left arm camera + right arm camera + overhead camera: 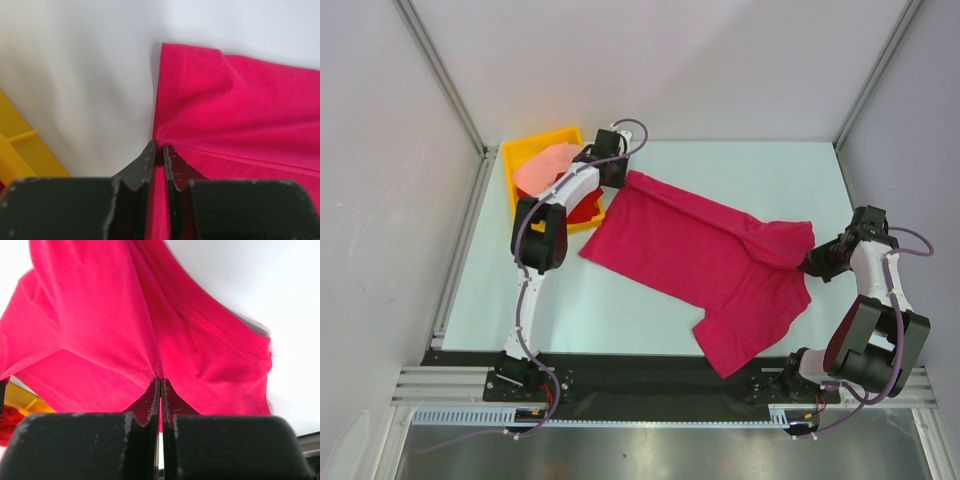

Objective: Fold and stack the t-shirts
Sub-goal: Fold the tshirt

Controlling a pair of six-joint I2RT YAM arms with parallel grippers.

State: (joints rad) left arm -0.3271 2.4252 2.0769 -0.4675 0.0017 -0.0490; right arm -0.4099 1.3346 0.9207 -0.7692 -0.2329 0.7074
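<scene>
The magenta-crimson t-shirt (705, 262) lies spread across the table, stretched between my two grippers. My left gripper (623, 178) is shut on its far left hem corner, seen in the left wrist view (159, 150) with the cloth (240, 110) pinched between the jaws. My right gripper (812, 264) is shut on the shirt's right edge, seen in the right wrist view (160, 382) with the cloth (125, 315) bunched at the tips. The pale salmon-pink t-shirt (544, 167) and the bright red t-shirt (586, 209) lie in the yellow bin (518, 155).
The yellow bin stands at the table's far left, next to my left arm; its edge shows in the left wrist view (22, 150). Grey walls and metal rails enclose the table (570, 300). A black strip runs along the near edge.
</scene>
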